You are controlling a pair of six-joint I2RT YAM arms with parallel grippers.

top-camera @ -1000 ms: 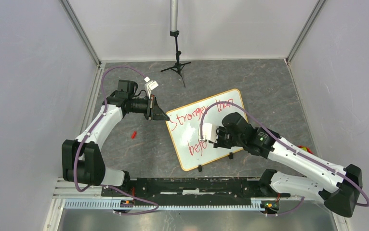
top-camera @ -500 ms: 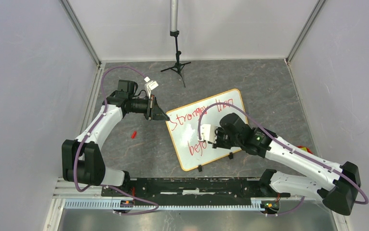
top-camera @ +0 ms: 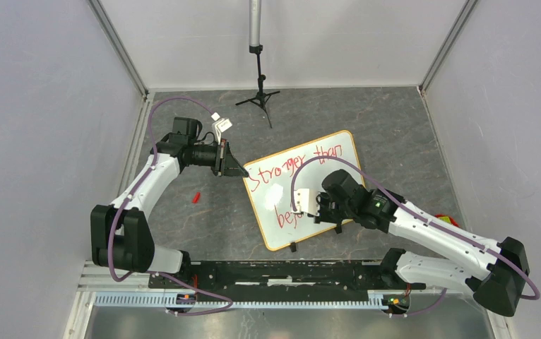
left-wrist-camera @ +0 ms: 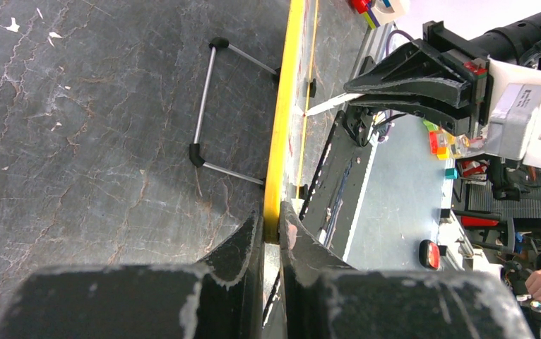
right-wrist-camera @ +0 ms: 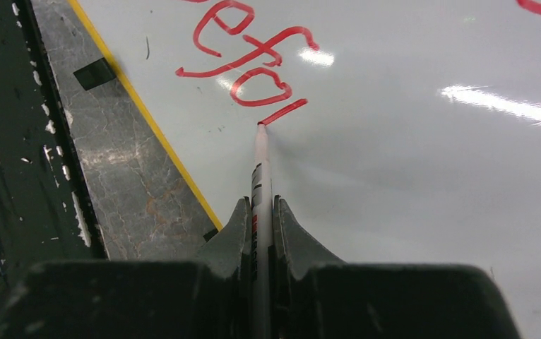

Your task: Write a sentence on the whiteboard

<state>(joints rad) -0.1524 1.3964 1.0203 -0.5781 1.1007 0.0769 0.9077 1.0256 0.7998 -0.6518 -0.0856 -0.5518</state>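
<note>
Since the earlier frame the right hand [right-wrist-camera: 259, 209] has slid a little nearer; the left arm and the whiteboard [top-camera: 271, 198] sit as they did. The whiteboard lies in the middle of the counter [top-camera: 388, 141]. Its long axis slants from near left up to far right, and its two black clip feet are on the near edge. The sentence [top-camera: 276, 175] follows that same slant in two red rows. The far row reads "Stronger than"; the near row reads "befo", followed by a short straight stroke. The right hand is clenched on a thin white marker [right-wrist-camera: 261, 152], which runs straight out from between its fingers. The red tip touches the white surface at the near end of that last stroke. Dark and red print on the barrel is too small to read. The left hand [left-wrist-camera: 271, 222] is clamped on the frame at the whiteboard's far left corner, with the yellow-orange edge pinched between its jaws. A small red piece [top-camera: 196, 197] lies on the counter left of the whiteboard, apart from it.
</note>
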